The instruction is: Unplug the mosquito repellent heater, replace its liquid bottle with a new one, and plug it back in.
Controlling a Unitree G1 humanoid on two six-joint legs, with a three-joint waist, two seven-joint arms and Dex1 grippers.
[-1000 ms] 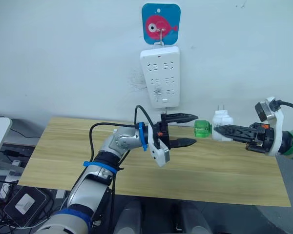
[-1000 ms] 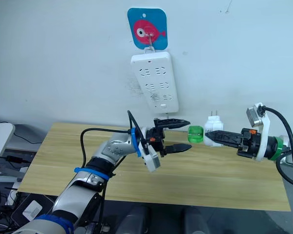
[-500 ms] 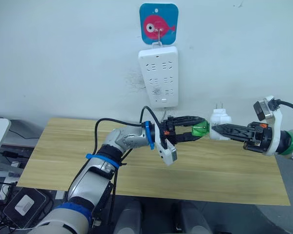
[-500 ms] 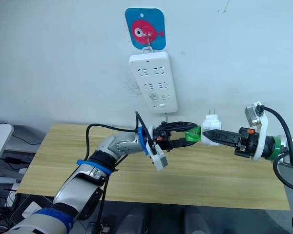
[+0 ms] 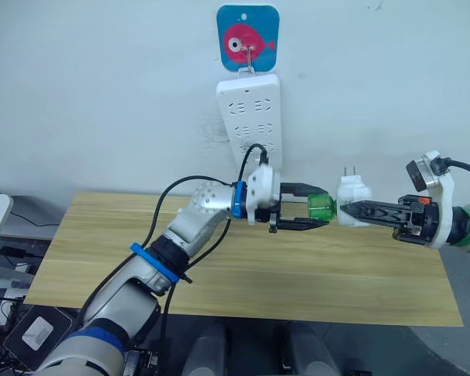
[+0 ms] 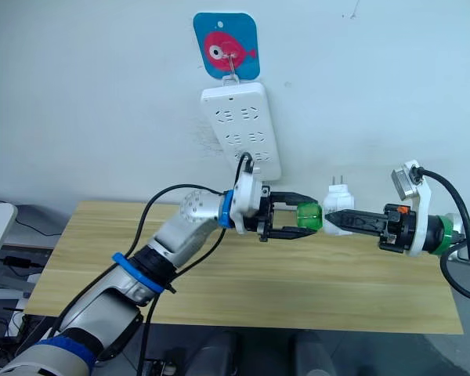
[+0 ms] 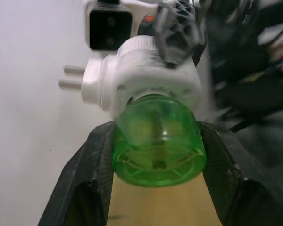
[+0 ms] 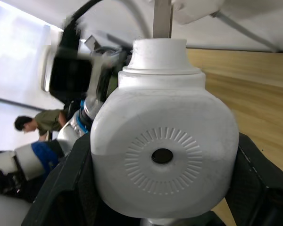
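Both arms reach forward over the table and meet in front of the wall, fingers pointing at each other. The left arm stretches up and to the right, elbow bent, a black cable looping above its wrist. The left gripper (image 5: 304,209) lies level, one finger above the other, and the two fingers (image 7: 87,179) press on either side of the green bottle (image 7: 156,142). The right arm comes in low from the right side, forearm nearly level. The right gripper (image 5: 354,211) points left — its black fingers (image 8: 61,188) are clamped on the sides of the white heater (image 8: 162,157).
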